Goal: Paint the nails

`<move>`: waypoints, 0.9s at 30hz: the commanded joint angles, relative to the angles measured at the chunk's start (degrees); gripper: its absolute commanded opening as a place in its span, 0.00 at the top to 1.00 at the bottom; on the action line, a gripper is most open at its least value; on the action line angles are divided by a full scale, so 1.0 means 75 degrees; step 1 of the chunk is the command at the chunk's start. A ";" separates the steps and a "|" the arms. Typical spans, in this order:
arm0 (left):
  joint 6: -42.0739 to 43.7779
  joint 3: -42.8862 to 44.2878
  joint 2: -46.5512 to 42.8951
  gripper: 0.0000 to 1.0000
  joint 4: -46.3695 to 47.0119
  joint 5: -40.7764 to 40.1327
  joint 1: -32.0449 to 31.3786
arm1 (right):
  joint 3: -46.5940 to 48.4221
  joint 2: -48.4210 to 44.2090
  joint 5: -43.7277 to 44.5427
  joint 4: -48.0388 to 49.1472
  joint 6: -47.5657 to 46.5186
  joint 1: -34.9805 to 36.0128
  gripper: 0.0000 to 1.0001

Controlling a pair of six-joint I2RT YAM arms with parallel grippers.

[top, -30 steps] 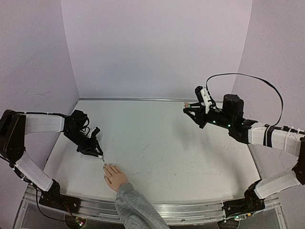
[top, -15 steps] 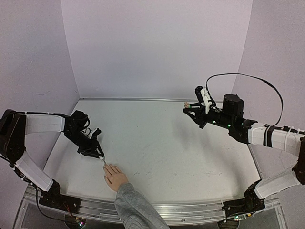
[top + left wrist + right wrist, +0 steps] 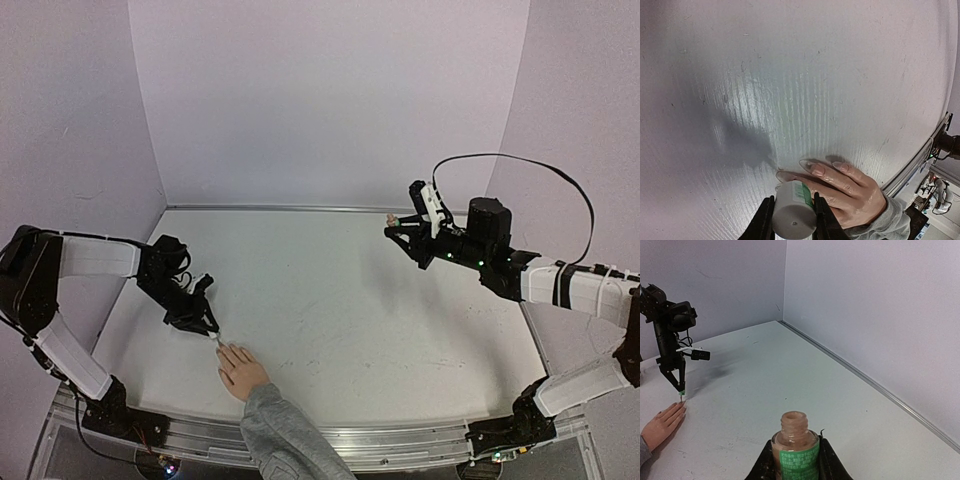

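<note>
A flesh-coloured hand (image 3: pixel 241 370) in a grey knit sleeve (image 3: pixel 285 436) lies palm down at the near edge. Its pale nails (image 3: pixel 818 170) show in the left wrist view. My left gripper (image 3: pixel 207 326) hovers just beyond the fingertips, shut on a white brush cap (image 3: pixel 794 209) with a green label. The brush tip under the cap is hidden in the left wrist view; it points down close to the finger ends (image 3: pixel 681 399). My right gripper (image 3: pixel 400 228) is raised at the far right, shut on an open bottle (image 3: pixel 796 447) of pinkish polish with a green label.
Pale walls close the table (image 3: pixel 340 290) at the back and both sides. A metal rail (image 3: pixel 400 440) runs along the near edge beside the sleeve. A black cable (image 3: pixel 520 165) loops above the right arm.
My left gripper has crept slightly toward the hand's fingertips with the cap in it. The right arm and the hand have stayed put.
</note>
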 commanded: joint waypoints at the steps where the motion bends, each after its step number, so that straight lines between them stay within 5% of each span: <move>1: 0.0063 0.0333 0.0102 1.00 0.0115 0.0131 -0.0038 | 0.0052 -0.0135 -0.0158 0.0555 0.0095 -0.0049 1.00; 27: 0.0093 0.0307 0.0234 1.00 0.0218 -0.0126 -0.0035 | 0.0075 -0.0020 -0.0117 0.0544 0.0095 -0.0053 1.00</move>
